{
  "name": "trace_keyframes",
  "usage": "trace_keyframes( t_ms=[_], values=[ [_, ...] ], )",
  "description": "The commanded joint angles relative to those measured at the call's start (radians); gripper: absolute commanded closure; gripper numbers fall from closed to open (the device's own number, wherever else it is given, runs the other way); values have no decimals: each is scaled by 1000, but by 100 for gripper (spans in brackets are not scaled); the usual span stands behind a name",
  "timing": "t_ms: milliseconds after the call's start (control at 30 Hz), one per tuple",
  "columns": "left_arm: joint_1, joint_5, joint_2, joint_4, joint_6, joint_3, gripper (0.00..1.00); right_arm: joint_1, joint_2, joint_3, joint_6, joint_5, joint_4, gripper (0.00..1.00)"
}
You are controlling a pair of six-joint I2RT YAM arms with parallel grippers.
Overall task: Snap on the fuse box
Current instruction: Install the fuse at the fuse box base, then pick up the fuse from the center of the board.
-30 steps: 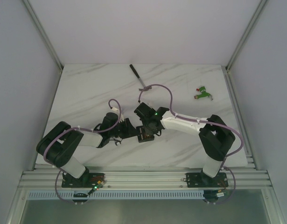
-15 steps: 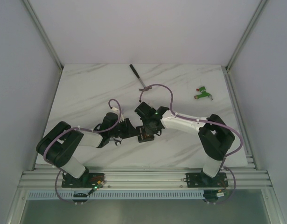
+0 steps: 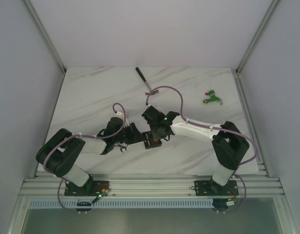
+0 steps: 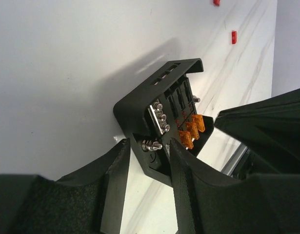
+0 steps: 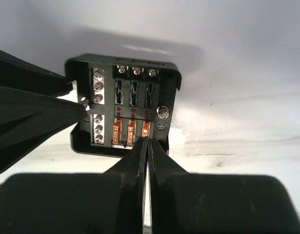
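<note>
The fuse box is a small black square box near the table's middle, between the two grippers. Its open top shows screws, three empty slots and three orange fuses. My left gripper is partly open at the fuse box, with a corner tab of the box between its fingers. My right gripper is shut with nothing between its jaws. Its tips rest at the rightmost orange fuse in the near row of the fuse box. In the top view both grippers meet over the box, left gripper and right gripper.
A dark-handled hammer lies at the back of the table. A green-and-red connector piece lies at the back right. Two tiny loose red fuses lie on the marble beyond the box. The table's near rail runs under the arm bases.
Both grippers stay at the fuse box. The right arm's elbow has shifted slightly right, and the left arm's shoulder has shifted slightly left and down.
</note>
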Motion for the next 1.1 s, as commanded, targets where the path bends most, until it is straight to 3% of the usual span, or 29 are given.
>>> trace_keyframes(
  t_ms=[0, 167, 467, 800, 1067],
  values=[
    [-3, -28, -63, -30, 26, 12, 51, -9, -117, -4, -50, 77, 31, 91],
    [-4, -77, -142, -100, 74, 16, 44, -70, -202, -41, -122, 93, 64, 75],
    [-4, -260, -306, -263, 198, 33, 16, -319, -233, -179, -333, -32, 294, 49],
    [-4, -367, -348, -312, 237, 27, 0, -469, -49, -109, -481, -200, 359, 43],
    [-4, -383, -340, -315, 238, 27, 0, -501, 54, -59, -524, -253, 372, 42]
  ],
)
